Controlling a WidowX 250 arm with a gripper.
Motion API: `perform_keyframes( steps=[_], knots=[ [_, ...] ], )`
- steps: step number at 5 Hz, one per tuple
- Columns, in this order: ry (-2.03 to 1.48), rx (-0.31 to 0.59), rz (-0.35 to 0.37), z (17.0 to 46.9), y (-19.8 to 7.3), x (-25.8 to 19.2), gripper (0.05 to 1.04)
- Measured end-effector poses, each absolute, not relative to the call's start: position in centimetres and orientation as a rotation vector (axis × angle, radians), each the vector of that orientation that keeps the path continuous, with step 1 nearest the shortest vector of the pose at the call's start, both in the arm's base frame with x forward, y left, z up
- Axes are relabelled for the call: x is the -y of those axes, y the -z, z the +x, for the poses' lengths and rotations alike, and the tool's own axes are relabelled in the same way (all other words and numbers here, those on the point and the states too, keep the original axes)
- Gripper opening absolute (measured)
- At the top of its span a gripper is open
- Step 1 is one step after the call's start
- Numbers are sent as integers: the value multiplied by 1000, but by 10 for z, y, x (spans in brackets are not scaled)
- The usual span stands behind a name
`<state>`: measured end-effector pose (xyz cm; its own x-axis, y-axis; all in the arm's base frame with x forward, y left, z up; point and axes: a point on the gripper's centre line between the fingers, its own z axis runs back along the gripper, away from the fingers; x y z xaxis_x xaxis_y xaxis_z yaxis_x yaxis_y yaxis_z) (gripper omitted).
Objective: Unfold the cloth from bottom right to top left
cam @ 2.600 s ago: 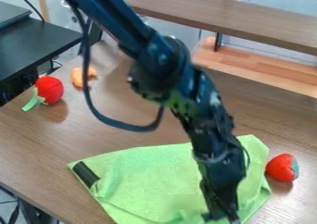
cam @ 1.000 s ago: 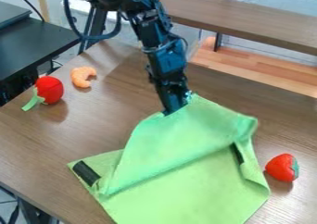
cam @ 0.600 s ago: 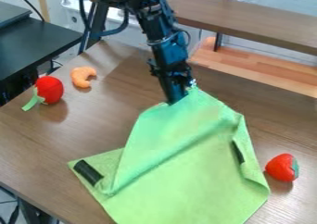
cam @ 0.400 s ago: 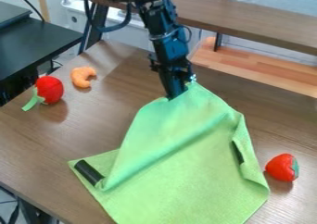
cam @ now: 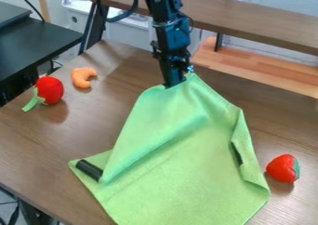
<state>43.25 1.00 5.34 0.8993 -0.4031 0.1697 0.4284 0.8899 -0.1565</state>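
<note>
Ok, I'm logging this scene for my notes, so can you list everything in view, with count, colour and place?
cloth: 1, green, front middle of the table, far end raised at the gripper
strips on the cloth: 2, black, one by its left corner, one along its right side
strawberry: 1, red and green, right of the cloth
toy vegetable: 1, red with green stem, left side
curved toy: 1, orange, beyond the toy vegetable
table: 1, brown, under these things
black table: 1, black, upper left
shelf: 1, brown, top right
board: 1, light wood, below the shelf
arm: 1, black, from the top edge
gripper: 1, black, holding the cloth's far end
</note>
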Motion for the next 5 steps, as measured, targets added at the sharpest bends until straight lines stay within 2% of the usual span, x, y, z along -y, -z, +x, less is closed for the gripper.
perform_keyframes(
  steps=[3,4,5],
  knots=[
    [597,19,-110,463,-58,-26,51],
    [660,-8,-68,470,-61,-27,51],
    [726,-11,14,475,-61,-25,51]
  ],
)
